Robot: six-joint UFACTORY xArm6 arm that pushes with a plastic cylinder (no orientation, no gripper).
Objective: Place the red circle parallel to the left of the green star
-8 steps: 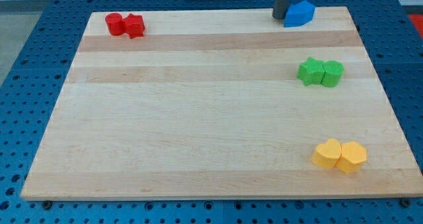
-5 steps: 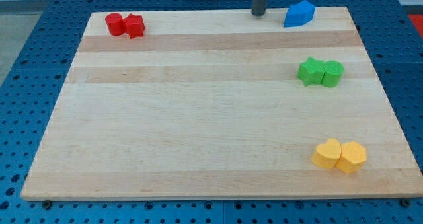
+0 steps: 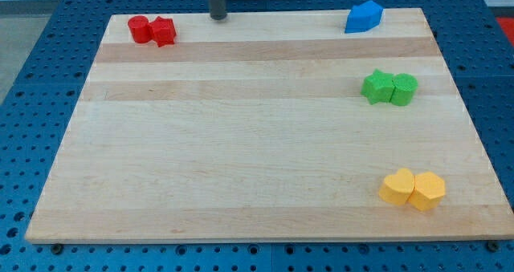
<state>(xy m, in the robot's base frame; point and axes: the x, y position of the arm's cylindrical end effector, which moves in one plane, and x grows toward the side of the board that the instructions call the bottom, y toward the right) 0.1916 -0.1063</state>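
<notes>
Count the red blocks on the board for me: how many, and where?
2. The red circle sits at the view's top left corner; the red star-like block touches its right side. My tip is to their right, apart from both. None seem hidden.

Board [image 3: 241, 144]: pale wood, joined planks, visible grain, smooth with a soft satin sheen. Blocks look like moulded plastic, smooth, mostly matt with slight highlights on top faces: red circle [image 3: 139, 28], red star-ish block [image 3: 163, 31], green star [image 3: 376, 87], green round block [image 3: 404, 89], blue block [image 3: 364, 17], two yellow blocks [image 3: 412, 188]. My tip [image 3: 218, 18]: dark rod, matt grey finish. Surrounding base [image 3: 32, 79]: blue perforated plate, looks like painted metal.
</notes>
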